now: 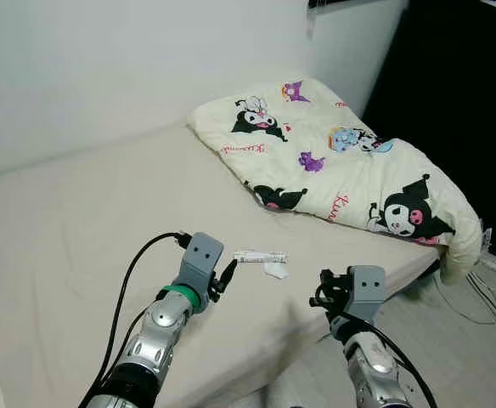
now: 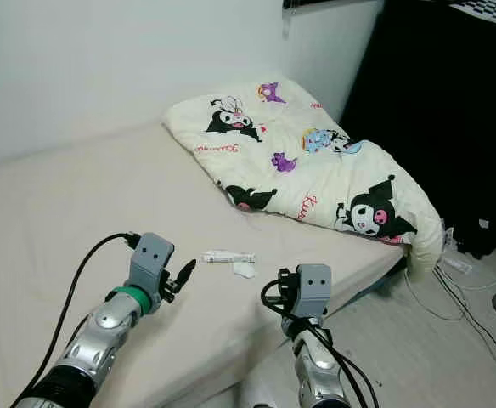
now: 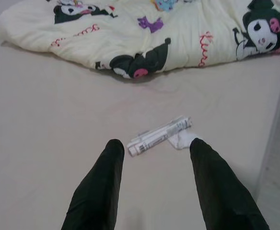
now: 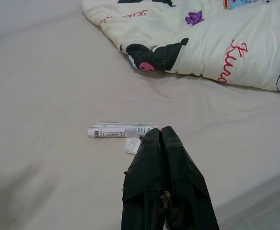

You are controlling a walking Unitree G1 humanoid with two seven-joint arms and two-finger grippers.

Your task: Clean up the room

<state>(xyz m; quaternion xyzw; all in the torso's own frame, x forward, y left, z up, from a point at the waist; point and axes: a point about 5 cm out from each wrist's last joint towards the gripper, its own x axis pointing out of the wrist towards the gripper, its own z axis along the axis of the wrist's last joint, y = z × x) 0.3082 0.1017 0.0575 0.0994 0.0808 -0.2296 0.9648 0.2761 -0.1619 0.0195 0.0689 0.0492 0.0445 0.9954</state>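
A small white tube-like wrapper (image 1: 260, 256) with a crumpled white scrap (image 1: 275, 271) beside it lies on the beige bed (image 1: 78, 221) near the front edge. My left gripper (image 1: 226, 277) is open, hovering just short of the wrapper (image 3: 159, 136); its two black fingers (image 3: 101, 187) frame the wrapper in the left wrist view. My right gripper (image 1: 323, 292) is shut with nothing in it, a little to the right of the scrap and near the bed's edge. The shut fingers (image 4: 164, 163) point at the wrapper (image 4: 120, 130).
A cream quilt (image 1: 341, 161) printed with cartoon characters lies bunched on the bed's far right, hanging over the corner. White wall behind. Cables (image 1: 486, 297) trail on the pale floor at the right, beside a dark cabinet (image 1: 460, 93).
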